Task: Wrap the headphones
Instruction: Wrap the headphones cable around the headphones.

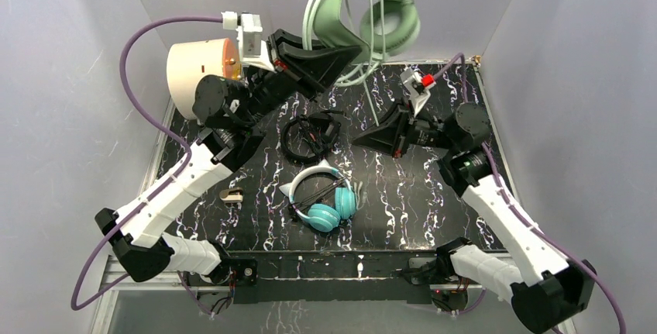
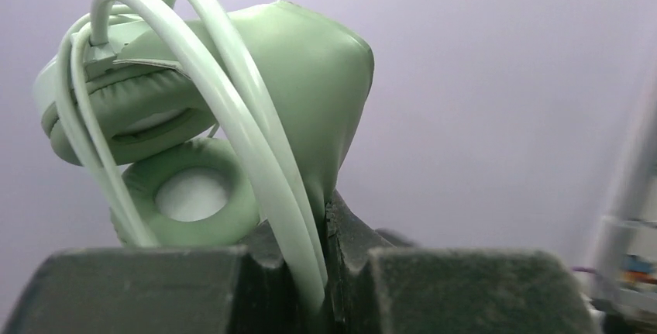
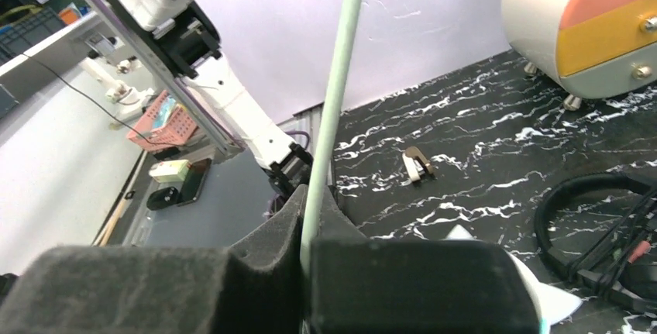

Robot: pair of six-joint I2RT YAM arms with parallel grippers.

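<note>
The sage-green headphones [image 1: 387, 16] hang in the air at the back, with their light cable looped several times over the band. My left gripper [image 1: 352, 53] is shut on the band's end and a cable loop, seen close in the left wrist view [image 2: 329, 218]. The ear cushions [image 2: 194, 194] face the camera. My right gripper [image 1: 358, 139] is shut on the light cable [image 3: 337, 94], which runs taut up out of its jaws [image 3: 314, 210]. The black headphones [image 1: 310, 136] and the teal headphones [image 1: 329, 202] with the white cat-ear band lie on the table between the arms.
A round cream cabinet with orange and yellow drawers [image 1: 197, 74] stands at the back left; it also shows in the right wrist view [image 3: 589, 24]. A small clip [image 1: 231, 193] lies on the black marbled table [image 1: 418, 210]. Grey walls close in the sides and back.
</note>
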